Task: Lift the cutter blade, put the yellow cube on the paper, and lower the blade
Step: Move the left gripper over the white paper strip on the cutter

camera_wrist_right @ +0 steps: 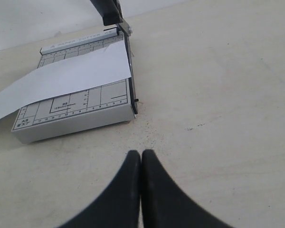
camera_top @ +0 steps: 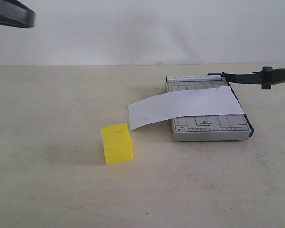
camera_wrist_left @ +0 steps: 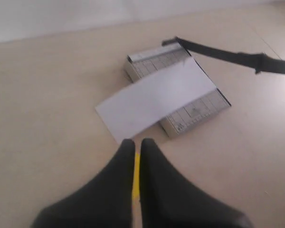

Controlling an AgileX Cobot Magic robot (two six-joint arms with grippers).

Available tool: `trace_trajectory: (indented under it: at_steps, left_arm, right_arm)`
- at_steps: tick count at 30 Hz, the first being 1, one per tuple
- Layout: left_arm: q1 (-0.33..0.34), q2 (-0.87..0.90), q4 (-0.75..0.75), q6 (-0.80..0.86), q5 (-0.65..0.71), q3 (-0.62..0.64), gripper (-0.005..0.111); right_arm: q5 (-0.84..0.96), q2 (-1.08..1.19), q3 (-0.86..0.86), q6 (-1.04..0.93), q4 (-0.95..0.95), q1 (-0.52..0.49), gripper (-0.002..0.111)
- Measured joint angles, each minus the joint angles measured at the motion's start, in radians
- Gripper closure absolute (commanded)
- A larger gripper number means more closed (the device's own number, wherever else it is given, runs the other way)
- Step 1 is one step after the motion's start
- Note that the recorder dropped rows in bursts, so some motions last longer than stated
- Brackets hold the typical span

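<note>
The yellow cube sits on the table, just left of the paper's free end. The white paper lies across the grey cutter base and hangs off its left side. The cutter blade stands raised from its hinge at the back, its handle out to the right. My left gripper hangs high up, well to the left of the cube, shut and empty. Only a yellow sliver of the cube shows through the slit between its fingers. My right gripper is shut and empty, short of the base's near corner.
A black part of my left arm shows in the exterior view's top left corner. The beige tabletop runs back to a white wall. My right gripper does not show in the exterior view.
</note>
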Motion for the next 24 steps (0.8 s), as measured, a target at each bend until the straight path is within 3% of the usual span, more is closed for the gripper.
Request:
trace_trajectory:
  at_steps: [6,11,14,18,24]
  left_arm:
    - [-0.207,0.200,-0.024,0.027,-0.057,-0.037,0.102]
    - [-0.378,0.385,-0.029,0.030,-0.393,-0.047,0.102]
    - [-0.440,0.527,-0.029,0.044,-0.547,-0.096,0.102]
    - [-0.499,0.724,-0.033,0.096,-0.571,-0.230,0.102]
    - [-0.545,0.985,-0.035,0.124,-0.468,-0.515,0.102]
  right_arm:
    - [-0.002,0.000,0.000,-0.004,0.000,0.000,0.108]
    - [-0.004,0.000,0.000,-0.007,0.000,0.000,0.108]
    - [-0.004,0.000,0.000,-0.013,0.000,0.000,0.108]
    - [-0.004,0.000,0.000,-0.016,0.000,0.000,0.108]
    - [-0.004,0.000,0.000,-0.018,0.000,0.000,0.108]
